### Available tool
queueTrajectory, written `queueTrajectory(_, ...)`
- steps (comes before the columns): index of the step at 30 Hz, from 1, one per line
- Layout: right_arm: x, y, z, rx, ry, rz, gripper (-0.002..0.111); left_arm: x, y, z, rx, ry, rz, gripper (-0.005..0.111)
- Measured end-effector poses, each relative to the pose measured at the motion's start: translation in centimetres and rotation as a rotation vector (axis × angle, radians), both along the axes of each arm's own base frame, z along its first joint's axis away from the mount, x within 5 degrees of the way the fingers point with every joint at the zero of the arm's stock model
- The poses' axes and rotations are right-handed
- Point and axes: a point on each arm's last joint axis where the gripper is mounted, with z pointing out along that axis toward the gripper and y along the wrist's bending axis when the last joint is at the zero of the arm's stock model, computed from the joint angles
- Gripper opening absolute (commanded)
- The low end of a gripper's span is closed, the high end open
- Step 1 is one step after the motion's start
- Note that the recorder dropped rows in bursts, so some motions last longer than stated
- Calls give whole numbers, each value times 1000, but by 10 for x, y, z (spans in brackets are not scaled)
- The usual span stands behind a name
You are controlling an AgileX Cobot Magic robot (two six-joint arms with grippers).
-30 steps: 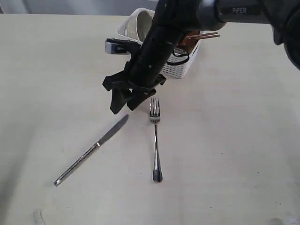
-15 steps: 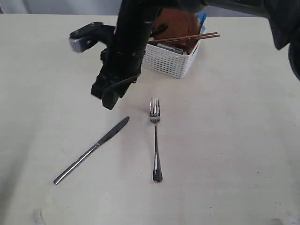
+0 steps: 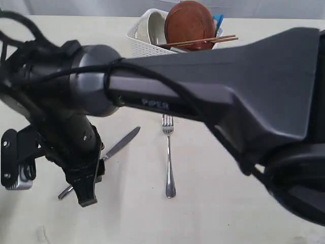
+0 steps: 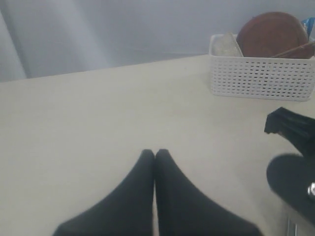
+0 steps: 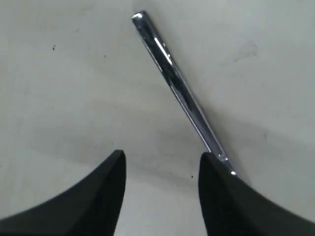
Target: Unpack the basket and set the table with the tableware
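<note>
The steel knife (image 3: 122, 143) and fork (image 3: 168, 152) lie side by side on the cream table (image 3: 203, 218). My right gripper (image 3: 85, 195) has reached across to the front left and hangs open just above the knife's handle (image 5: 172, 78). The handle runs under one of its fingers (image 5: 211, 169), and nothing is between the jaws (image 5: 162, 160). At the back stands the white basket (image 3: 172, 48), holding the pale bowl (image 3: 152, 28), the reddish-brown plate (image 3: 189, 24) and chopsticks (image 3: 200, 40). My left gripper (image 4: 155, 153) is shut and empty, well above bare table. The cup and spoon are hidden.
A blue snack packet (image 3: 218, 20) pokes out behind the plate. The right arm's thick dark body (image 3: 228, 86) spans most of the exterior view and hides the table's middle right. In the left wrist view, the basket (image 4: 261, 76) stands far off and part of the right arm (image 4: 293, 130) shows at the edge.
The right arm has swung from beside the basket, along the knife blade, down to the knife's handle at the front left. Knife and fork have not moved.
</note>
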Motion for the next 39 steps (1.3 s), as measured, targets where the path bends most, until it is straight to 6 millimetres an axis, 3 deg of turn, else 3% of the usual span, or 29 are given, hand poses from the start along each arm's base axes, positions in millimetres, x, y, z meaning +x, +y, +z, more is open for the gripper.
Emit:
queueTrajectory(19,4,16,-37,33,-70,62,44,0,0,0,0,0,0,0)
queueTrajectory(27,5,14,-38,11,-73,63,6,0,0,0,0,0,0,0)
queueTrajectory(31,3,8,-38,-47,-53,38,3,0,0,0,0,0,0,0)
queueTrajectory(34,19,-1,-33,-32,-36,-173,5,0,0,0,0,0,0,0)
queueTrajectory(35,31,-7,-26,-1,-10,-314,9,0,0,0,0,0,0,0)
queueTrajectory(39,63,-28,2,131,259,-894,42,0,0,0,0,0,0,0)
